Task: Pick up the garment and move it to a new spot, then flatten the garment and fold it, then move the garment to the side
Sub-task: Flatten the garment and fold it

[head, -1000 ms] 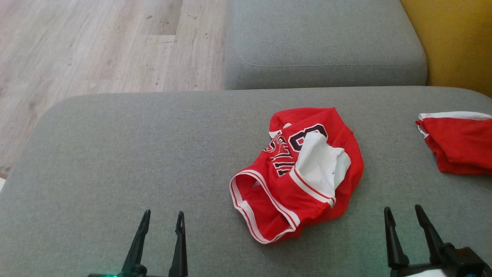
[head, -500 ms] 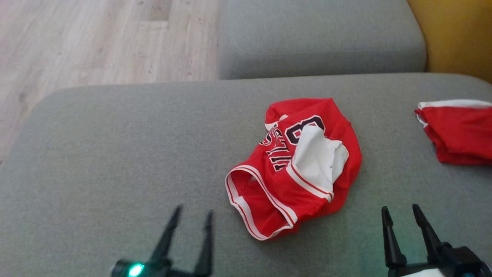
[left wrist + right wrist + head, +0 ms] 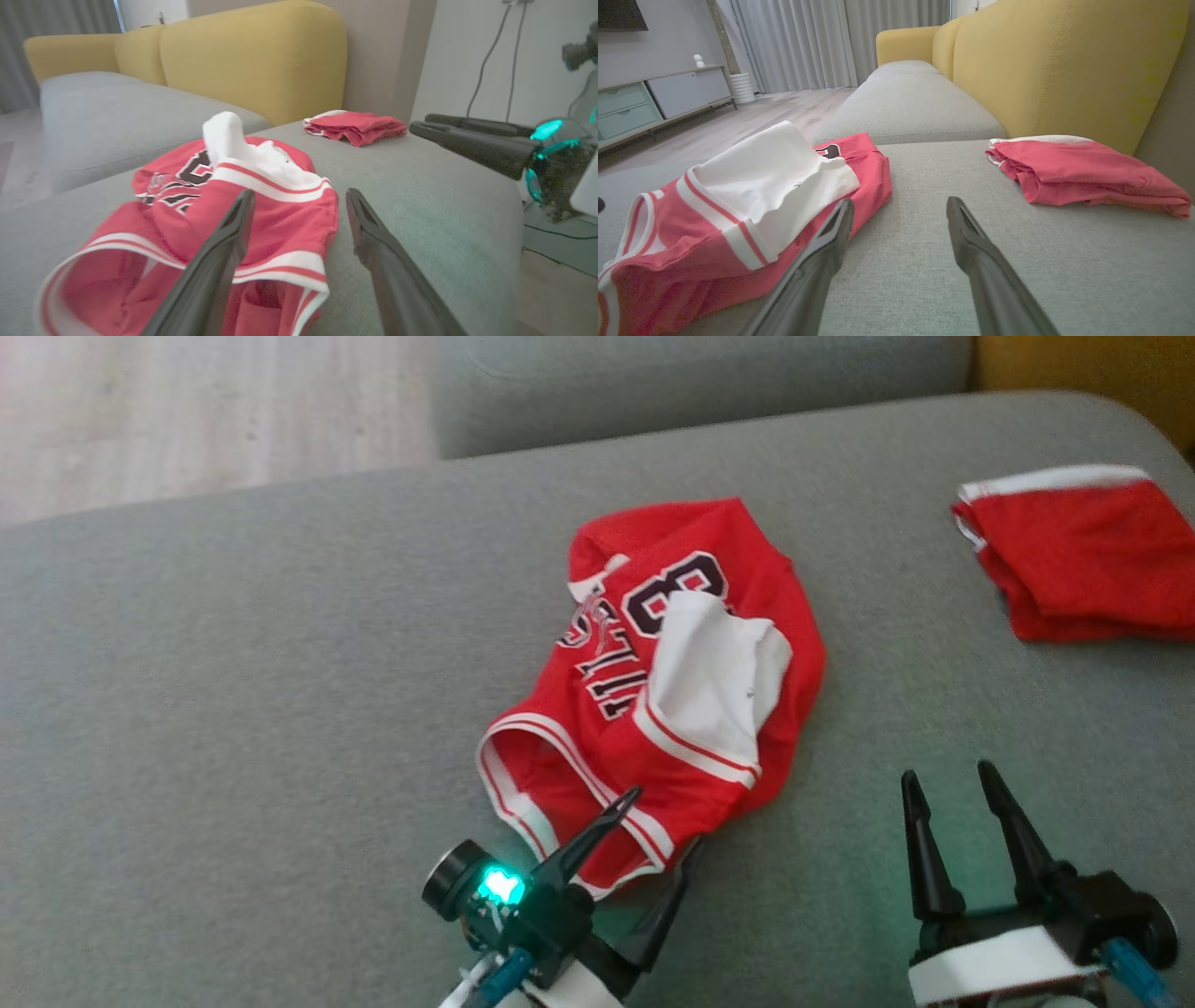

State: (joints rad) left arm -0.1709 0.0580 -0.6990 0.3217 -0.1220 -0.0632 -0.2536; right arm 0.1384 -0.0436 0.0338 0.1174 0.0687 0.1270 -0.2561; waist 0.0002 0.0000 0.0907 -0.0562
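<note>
Your garment (image 3: 672,681), a red jersey with white trim and dark lettering, lies crumpled near the middle of the grey seat cushion (image 3: 233,709), with its white lining turned up on top. You have the left gripper (image 3: 665,819) at the hem nearest the robot, fingers spread wide. One fingertip sits over the striped hem and the other is just beside the cloth, over bare cushion. You cannot tell whether either one touches the fabric. Your right gripper (image 3: 948,772) hovers over bare cushion just to the right of the jersey, fingers also wide apart and holding nothing. A second red garment (image 3: 1074,560), folded, lies well apart at the cushion's far right, near the yellow backrest (image 3: 1064,60).
</note>
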